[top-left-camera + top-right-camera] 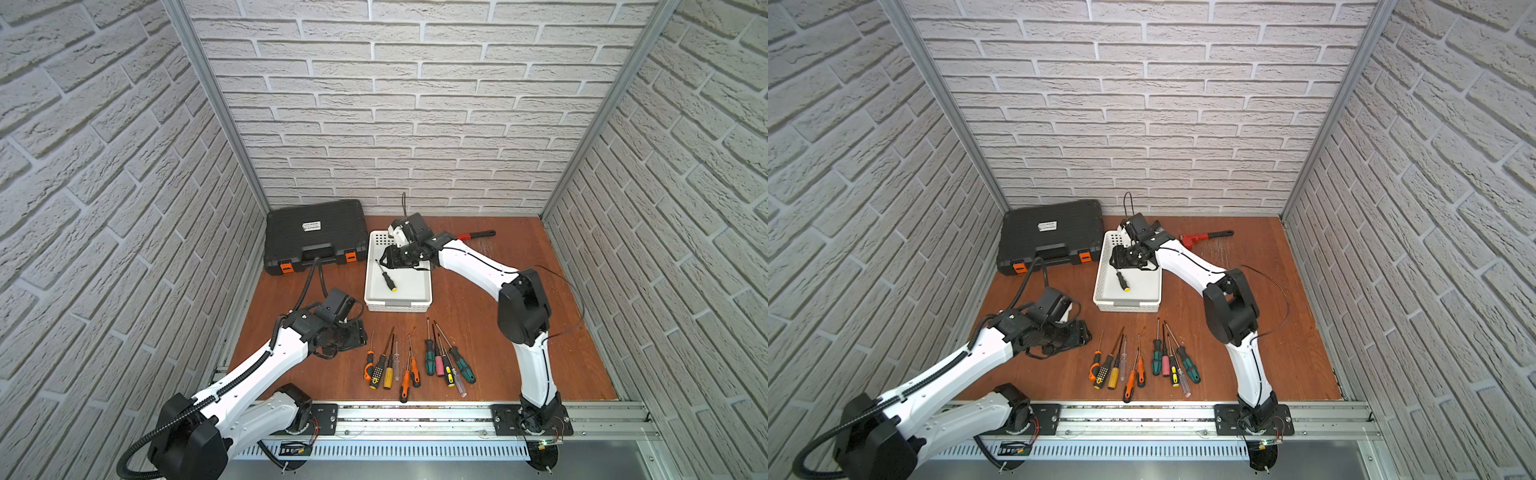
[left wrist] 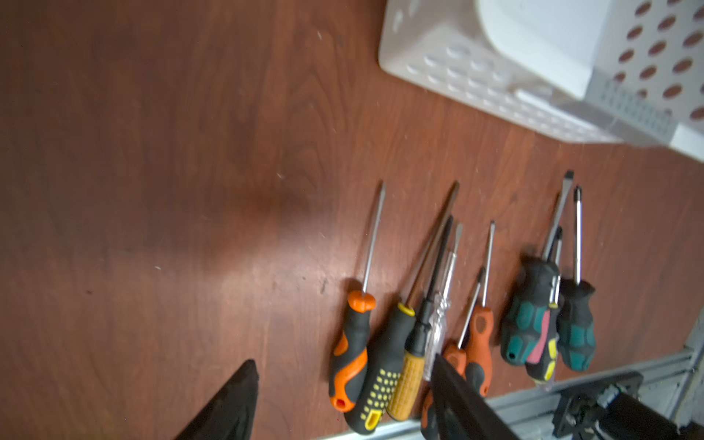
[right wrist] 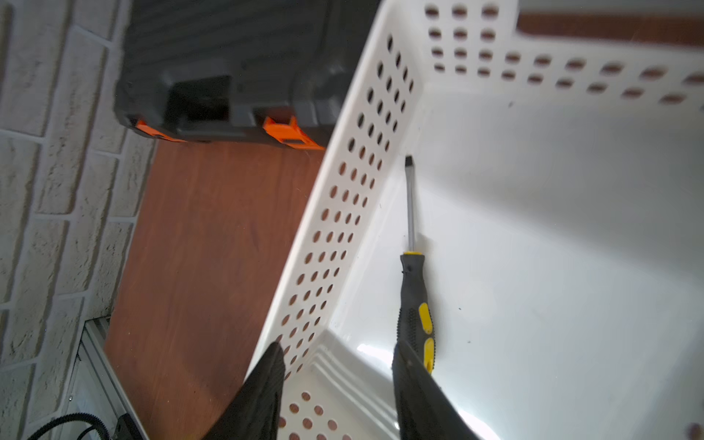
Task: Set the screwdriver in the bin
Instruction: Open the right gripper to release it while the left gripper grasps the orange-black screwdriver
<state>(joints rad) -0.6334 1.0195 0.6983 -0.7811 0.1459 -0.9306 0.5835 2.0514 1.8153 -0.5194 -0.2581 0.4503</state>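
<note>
A black-and-yellow screwdriver point(image 1: 388, 281) point(image 1: 1122, 280) lies loose on the floor of the white bin point(image 1: 398, 306) point(image 1: 1127, 306), close to its left perforated wall point(image 3: 343, 213). My right gripper point(image 1: 384, 262) point(image 3: 338, 350) hovers over the bin's far part, open, with nothing between its fingers; the screwdriver point(image 3: 413, 289) lies just beyond one fingertip. My left gripper point(image 1: 359, 336) point(image 2: 343, 362) is open and empty above the table, just left of a row of several screwdrivers point(image 1: 415, 361) point(image 2: 457, 324).
A black tool case point(image 1: 313, 237) with orange latches stands at the back left, beside the bin. A red pipe wrench point(image 1: 473, 235) lies at the back, right of the bin. A metal rail point(image 1: 415, 415) runs along the table's front edge.
</note>
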